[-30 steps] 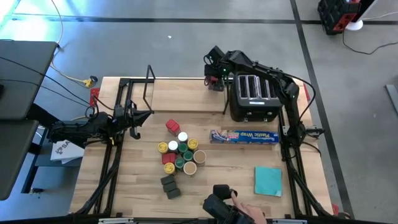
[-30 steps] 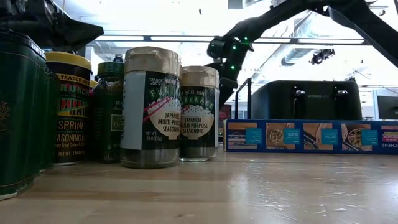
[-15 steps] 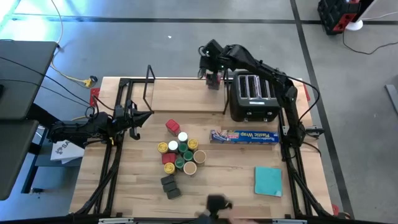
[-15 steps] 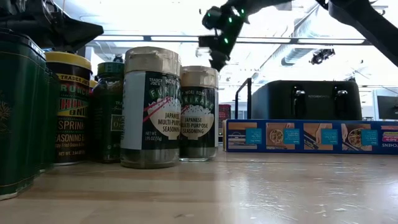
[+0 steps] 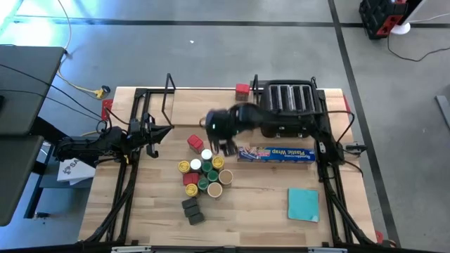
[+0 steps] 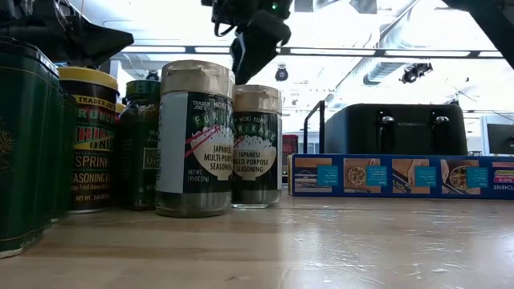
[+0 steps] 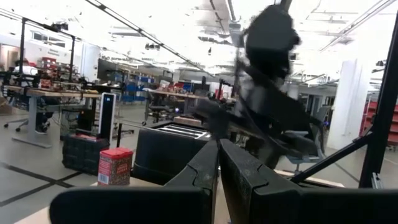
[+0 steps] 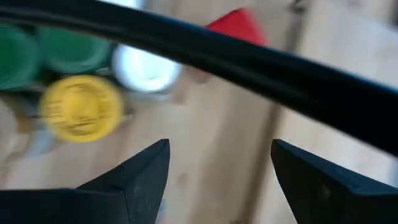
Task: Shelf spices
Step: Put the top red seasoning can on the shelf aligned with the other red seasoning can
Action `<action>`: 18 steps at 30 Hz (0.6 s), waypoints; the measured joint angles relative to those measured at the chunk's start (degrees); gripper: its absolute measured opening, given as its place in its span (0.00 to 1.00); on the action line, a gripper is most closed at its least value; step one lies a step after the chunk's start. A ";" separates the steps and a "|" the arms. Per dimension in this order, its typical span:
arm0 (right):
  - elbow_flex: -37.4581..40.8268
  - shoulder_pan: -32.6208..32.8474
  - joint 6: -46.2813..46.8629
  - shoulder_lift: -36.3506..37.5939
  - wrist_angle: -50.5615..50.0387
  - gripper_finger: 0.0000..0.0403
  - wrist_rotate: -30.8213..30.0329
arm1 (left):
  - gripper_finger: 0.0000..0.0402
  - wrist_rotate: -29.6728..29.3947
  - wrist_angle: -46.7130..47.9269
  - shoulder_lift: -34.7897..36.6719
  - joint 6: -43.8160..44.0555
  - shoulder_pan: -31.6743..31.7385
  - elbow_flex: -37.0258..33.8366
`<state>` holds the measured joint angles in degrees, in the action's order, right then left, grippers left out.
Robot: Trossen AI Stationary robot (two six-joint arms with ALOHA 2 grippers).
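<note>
Movement is seen in the right arm: half a second ago its gripper was held high over the back of the shelf (image 5: 169, 90), beside the toaster (image 5: 285, 109); now the right gripper (image 5: 223, 145) is blurred above the middle of the table (image 5: 140, 204), just over the bunch of spices (image 5: 202, 169). A red tin (image 5: 242, 89) that was hidden under the arm is now seen standing upright on the shelf board near the toaster. The bunch of spices has not been moved. In the right wrist view the two dark fingers (image 8: 140, 171) are held wide apart with nothing between them, above a yellow lid (image 8: 81, 107) and a white lid (image 8: 144, 68). The left gripper (image 5: 151, 133) is kept at the left edge of the table, and its fingers (image 7: 205, 171) are pressed together on nothing. Round jars are stood upright with lids up; about nine lids can be counted from above, though an exact count cannot be made. Three red tins are seen: one on the shelf, two in the bunch. Three dark grey blocks (image 5: 191, 209) lie at the near end. One long blue box (image 5: 275, 153) is laid with its long side across the table in front of the toaster, and one teal pad (image 5: 303, 204) lies flat near the right corner.
</note>
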<state>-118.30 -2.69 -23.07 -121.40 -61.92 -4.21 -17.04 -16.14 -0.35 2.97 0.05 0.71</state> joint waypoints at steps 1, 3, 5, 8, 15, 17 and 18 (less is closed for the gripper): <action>0.68 0.80 1.65 0.01 -0.83 0.68 -0.03 | 0.04 0.00 0.02 -0.01 0.01 0.02 0.00; 3.02 1.73 7.07 0.91 -1.80 0.68 0.04 | 0.04 0.08 0.12 0.01 0.68 0.02 0.00; 7.01 2.44 11.59 3.13 -1.20 0.68 0.36 | 0.04 0.55 0.66 -0.01 2.02 0.00 0.00; 16.32 4.29 16.25 9.03 4.33 0.68 -2.23 | 0.04 1.95 2.07 0.01 2.95 0.00 0.00; 44.67 8.96 30.87 29.40 28.14 0.68 -14.44 | 0.04 2.56 2.94 -0.10 2.94 -0.02 0.00; 52.08 10.18 35.26 34.27 36.81 0.68 -15.46 | 0.04 2.58 2.61 -0.10 2.94 -0.02 0.00; 55.68 10.78 37.71 36.44 41.65 0.68 -15.39 | 0.04 2.56 2.47 -0.10 2.94 -0.02 0.00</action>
<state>-62.63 8.09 14.63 -84.96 -20.26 -19.61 -14.48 -13.67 -0.45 5.91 0.03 0.71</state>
